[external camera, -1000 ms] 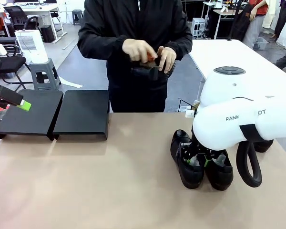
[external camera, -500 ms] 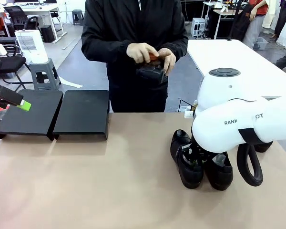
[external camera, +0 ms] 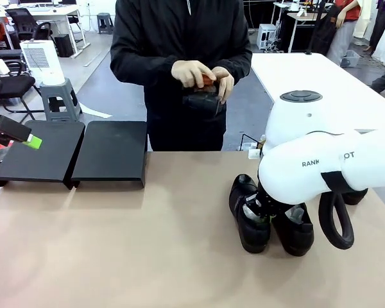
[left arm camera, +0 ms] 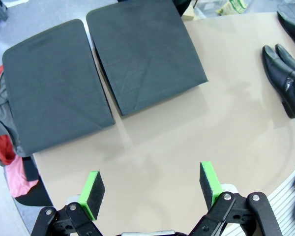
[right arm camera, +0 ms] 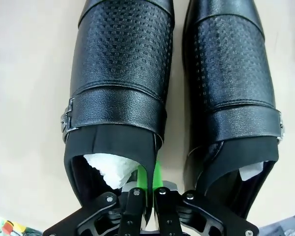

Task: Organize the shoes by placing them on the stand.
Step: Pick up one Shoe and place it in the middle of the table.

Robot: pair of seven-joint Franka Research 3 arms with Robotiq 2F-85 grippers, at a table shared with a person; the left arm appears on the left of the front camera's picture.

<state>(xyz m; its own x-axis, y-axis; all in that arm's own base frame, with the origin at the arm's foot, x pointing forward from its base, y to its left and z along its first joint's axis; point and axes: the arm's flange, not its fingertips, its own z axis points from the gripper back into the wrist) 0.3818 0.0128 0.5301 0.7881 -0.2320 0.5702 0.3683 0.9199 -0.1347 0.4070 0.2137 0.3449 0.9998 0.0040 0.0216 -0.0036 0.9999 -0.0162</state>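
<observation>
Two glossy black shoes stand side by side on the tan table, the left shoe (external camera: pixel 249 224) (right arm camera: pixel 120 73) and the right shoe (external camera: pixel 298 230) (right arm camera: pixel 236 73), both stuffed with white paper. My right gripper (right arm camera: pixel 148 183) is shut on the inner side wall of the left shoe's opening, green pads pinching the leather. The stand (external camera: pixel 109 153) (left arm camera: pixel 142 49) is two low black panels at the far left of the table, nothing on them. My left gripper (left arm camera: pixel 151 186) (external camera: pixel 16 131) hovers open near the stand's left end. Across the table, the person holds another shoe (external camera: pixel 202 99) in both hands.
My bulky white right arm (external camera: pixel 321 163) hides part of the shoe pair and the table behind it. Another black shoe (left arm camera: pixel 291 24) lies farther right. A white table (external camera: pixel 321 77) stands behind. Bare tabletop (external camera: pixel 147 244) lies between the stand and the shoes.
My right gripper has closed onto the left shoe's side wall. The person's hands have shifted slightly on their shoe. My left arm has not moved.
</observation>
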